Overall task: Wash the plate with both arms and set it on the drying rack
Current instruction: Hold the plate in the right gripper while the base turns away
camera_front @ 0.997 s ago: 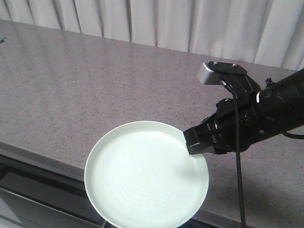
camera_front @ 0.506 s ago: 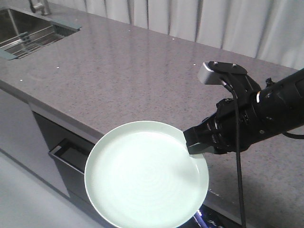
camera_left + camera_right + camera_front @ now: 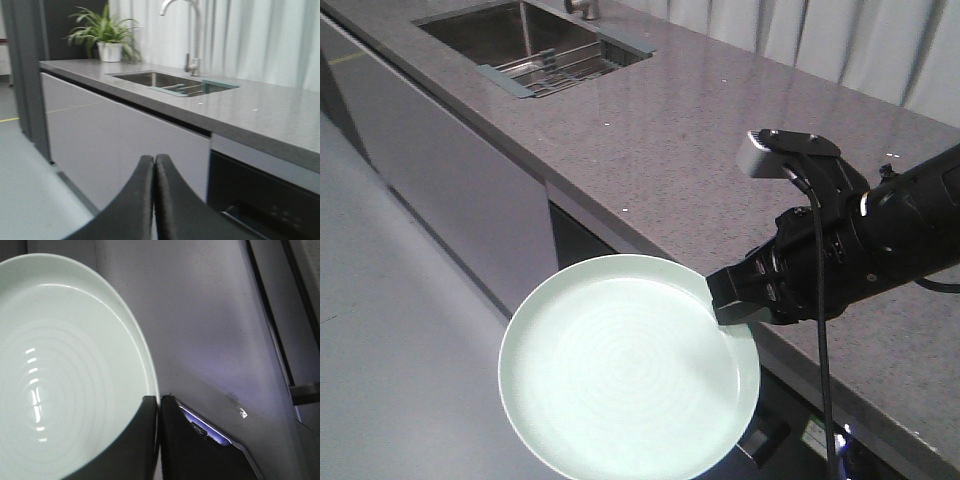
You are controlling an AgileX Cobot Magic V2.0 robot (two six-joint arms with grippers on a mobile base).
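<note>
Grey speckled countertop (image 3: 700,150) runs diagonally behind and under the right arm (image 3: 900,230). Pale cabinet fronts (image 3: 470,200) drop from its edge to a grey floor (image 3: 390,330). White curtains (image 3: 840,40) hang beyond the arm, at the far side of the counter.

The steel sink (image 3: 485,28) is sunk in the counter, well apart from the right gripper (image 3: 728,305), up and to its left in the front view. In the left wrist view it's ahead of the left gripper (image 3: 154,161), a bit to the right and far off.

The plate (image 3: 628,365) is pale mint and plain, face up. It sticks out from the right gripper's tips, leftward and down in the front view, past the counter edge w/ floor beneath. The right gripper is clamped on the plate's rim. In the right wrist view one finger lies over the inner face, the other outside the rim, w/ the rim pinched btwn them.

The drying rack (image 3: 555,68), steel bars w/ grey-green end pieces, sits in the sink opening, well apart from both grippers.

The left gripper's fingers are pressed together w/ nothing btwn them, pointing toward the cabinets.

A faucet (image 3: 192,62) stands just beyond the sink. A potted plant (image 3: 102,30) is at the counter's far-left end. A grey block (image 3: 757,158) sits atop the right arm, just behind the gripper, w/ a black cable (image 3: 820,330) hanging below it.
</note>
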